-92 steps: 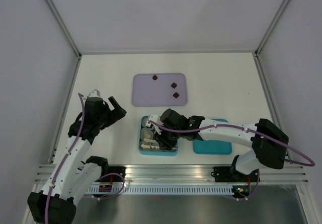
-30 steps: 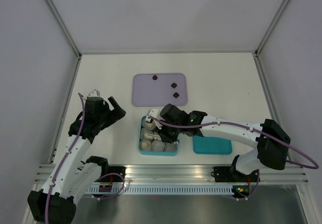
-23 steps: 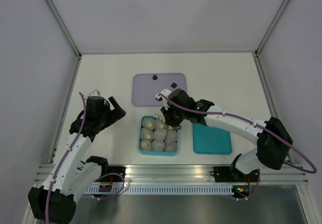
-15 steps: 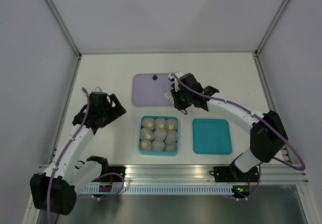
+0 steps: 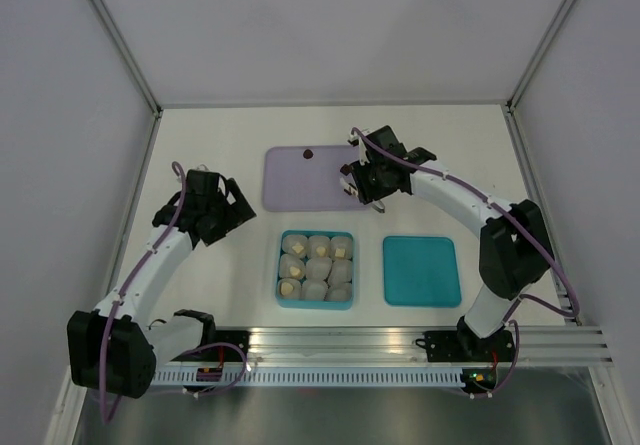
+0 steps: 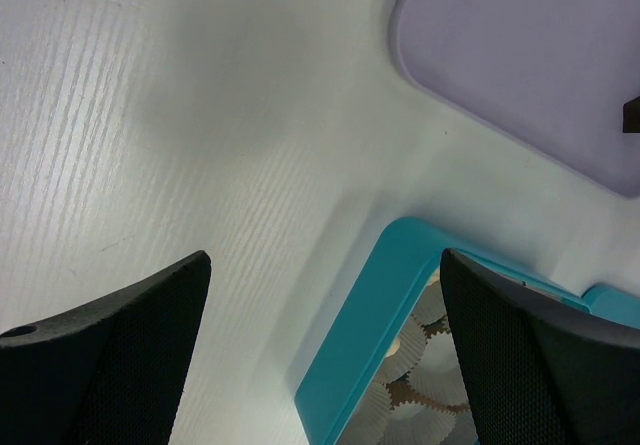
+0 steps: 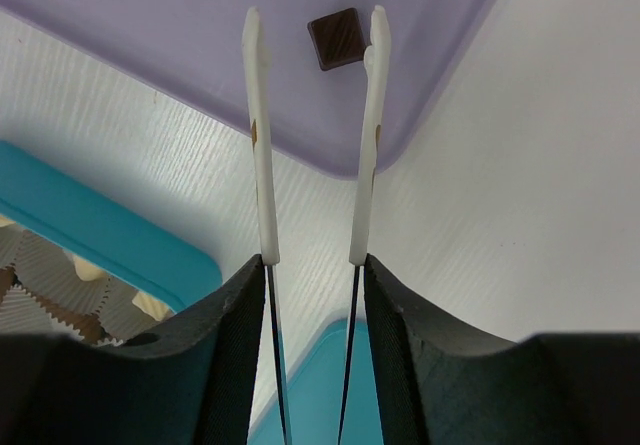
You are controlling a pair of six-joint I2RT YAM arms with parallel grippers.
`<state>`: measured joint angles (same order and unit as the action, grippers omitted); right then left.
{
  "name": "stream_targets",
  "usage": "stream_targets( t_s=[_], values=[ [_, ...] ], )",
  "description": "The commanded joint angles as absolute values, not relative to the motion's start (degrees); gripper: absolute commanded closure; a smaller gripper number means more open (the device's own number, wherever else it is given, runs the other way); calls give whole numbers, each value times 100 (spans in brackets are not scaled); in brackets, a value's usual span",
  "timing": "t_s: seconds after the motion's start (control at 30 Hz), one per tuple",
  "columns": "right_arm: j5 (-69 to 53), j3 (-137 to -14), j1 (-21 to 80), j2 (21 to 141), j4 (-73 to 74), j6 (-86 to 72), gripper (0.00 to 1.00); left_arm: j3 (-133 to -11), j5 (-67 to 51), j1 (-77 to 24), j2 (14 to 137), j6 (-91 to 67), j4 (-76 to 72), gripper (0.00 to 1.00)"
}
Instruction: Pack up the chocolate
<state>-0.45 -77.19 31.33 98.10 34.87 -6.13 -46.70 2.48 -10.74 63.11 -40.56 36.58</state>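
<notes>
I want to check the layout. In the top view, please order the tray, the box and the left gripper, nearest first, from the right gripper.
From the right gripper:
1. Tray, directly under it, at its right end.
2. Box, below it in the view.
3. Left gripper, far left.

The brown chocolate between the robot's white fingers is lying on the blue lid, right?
Not quite. The brown chocolate does sit between the white fingers of the right gripper, but it is lying on the purple tray instead. The right wrist view shows it.
</notes>
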Motion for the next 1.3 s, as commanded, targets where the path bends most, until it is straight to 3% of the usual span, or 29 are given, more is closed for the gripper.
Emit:
stream_targets(
  t_s=[0.0,0.73,0.93,1.13,1.27],
  values=[
    [-280,-7989,3006,10001,3612,-300,51,-4939,229,-1090,6442,-4192,3604,0],
    [-255,-8508,2927,10881,3797,-53,49,-4948,378,-1090,6381,-4166,3788,0],
    [-211,-8490,2918,10925,3727,-53,55,-4948,378,-1090,6337,-4157,3832,0],
    [-237,-8525,2918,10785,3691,-70,71,-4904,422,-1090,6179,-4184,3876,0],
    [-360,-8534,2918,10461,3744,-79,75,-4869,431,-1090,6100,-4201,3902,0]
  ],
)
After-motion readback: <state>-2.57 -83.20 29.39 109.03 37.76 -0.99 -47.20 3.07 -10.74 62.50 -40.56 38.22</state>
